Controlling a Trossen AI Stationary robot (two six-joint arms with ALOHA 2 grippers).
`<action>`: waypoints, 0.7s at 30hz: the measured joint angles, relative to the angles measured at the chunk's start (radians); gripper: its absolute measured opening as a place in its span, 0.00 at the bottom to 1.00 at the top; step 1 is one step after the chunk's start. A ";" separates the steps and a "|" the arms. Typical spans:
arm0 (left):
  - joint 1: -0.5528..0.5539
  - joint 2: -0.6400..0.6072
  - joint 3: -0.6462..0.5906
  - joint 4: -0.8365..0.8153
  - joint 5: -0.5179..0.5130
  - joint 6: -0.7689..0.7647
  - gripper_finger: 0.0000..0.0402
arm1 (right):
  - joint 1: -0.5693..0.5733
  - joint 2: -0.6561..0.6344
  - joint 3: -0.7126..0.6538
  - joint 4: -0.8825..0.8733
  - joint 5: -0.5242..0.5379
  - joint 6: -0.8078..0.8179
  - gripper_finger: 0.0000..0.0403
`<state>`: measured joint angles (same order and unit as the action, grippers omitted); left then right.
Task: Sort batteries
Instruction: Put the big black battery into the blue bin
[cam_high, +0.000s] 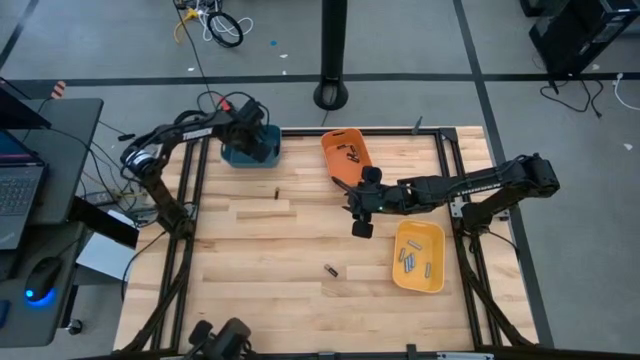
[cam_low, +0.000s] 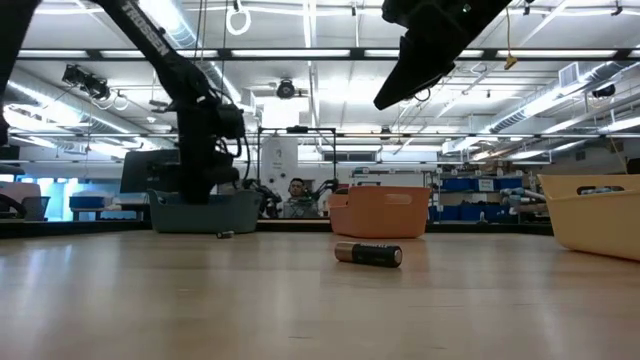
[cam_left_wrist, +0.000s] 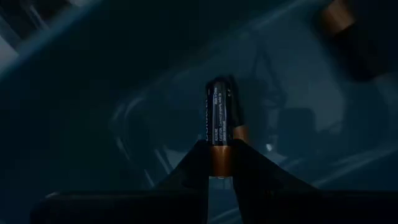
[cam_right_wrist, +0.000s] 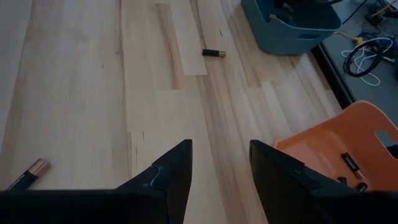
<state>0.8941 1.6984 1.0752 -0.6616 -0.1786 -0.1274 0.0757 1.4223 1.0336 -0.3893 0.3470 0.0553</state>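
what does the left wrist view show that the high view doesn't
Only the left wrist view: a black and copper battery pinched between the left gripper's fingers, inside the blue bin, with another battery's copper end nearby.

Only the high view: the orange bin, the yellow bin of silvery batteries, two loose batteries on the table, and the open, empty right gripper.

Both: the left gripper at the blue bin.

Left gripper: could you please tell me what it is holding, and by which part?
A battery, pinched at its copper-coloured end by the left gripper over the blue bin.
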 joint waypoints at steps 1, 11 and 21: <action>0.005 0.015 0.000 -0.002 0.000 0.003 0.14 | 0.000 0.000 0.000 0.000 0.000 0.000 0.42; 0.023 0.097 0.000 0.007 -0.009 0.038 0.15 | 0.000 0.000 0.000 0.000 0.000 0.001 0.42; 0.007 0.037 0.000 0.018 -0.009 0.075 0.25 | -0.001 0.000 0.000 0.014 0.000 -0.003 0.41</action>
<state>0.9009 1.7355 1.0756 -0.6433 -0.1877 -0.0521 0.0750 1.4223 1.0336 -0.3755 0.3470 0.0519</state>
